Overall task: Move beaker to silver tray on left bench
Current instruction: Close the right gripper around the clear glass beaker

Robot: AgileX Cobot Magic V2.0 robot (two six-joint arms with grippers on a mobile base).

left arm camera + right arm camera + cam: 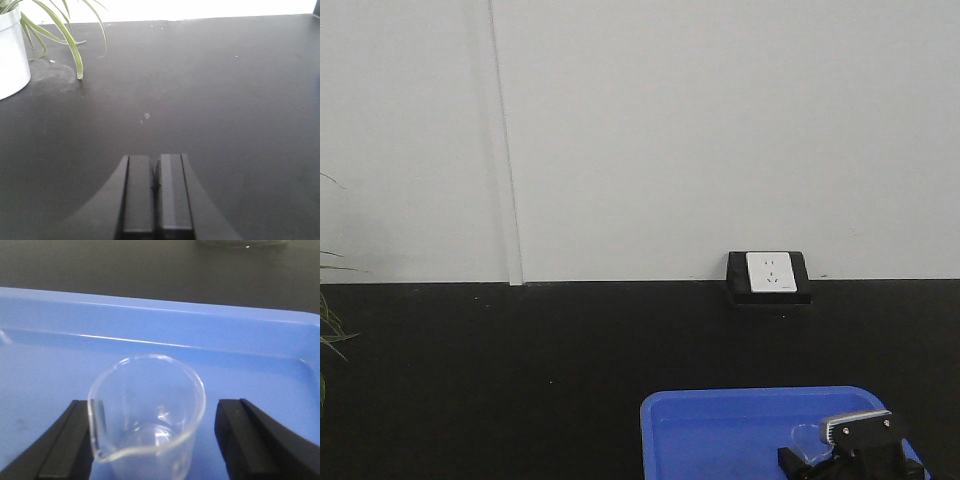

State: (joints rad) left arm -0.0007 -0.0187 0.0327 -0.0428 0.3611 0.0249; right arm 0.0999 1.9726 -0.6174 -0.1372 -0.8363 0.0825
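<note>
Beaker point(147, 410) stands in blue tray point(150, 325) between wide-apart jaws of right gripper point(159, 437) | left gripper point(156, 195) jaws pressed together, empty, over worktop point(225, 100) | risk: off-centre squeeze may tip slick glass

Count: one small clear glass beaker point(147, 410), one blue rectangular plastic tray point(720, 435), one white wall socket in black housing point(769, 272), one green plant in a white round pot point(10, 55), one matte black bench top point(470, 380), two black grippers (left gripper point(155, 165), right gripper point(157, 412)).
</note>
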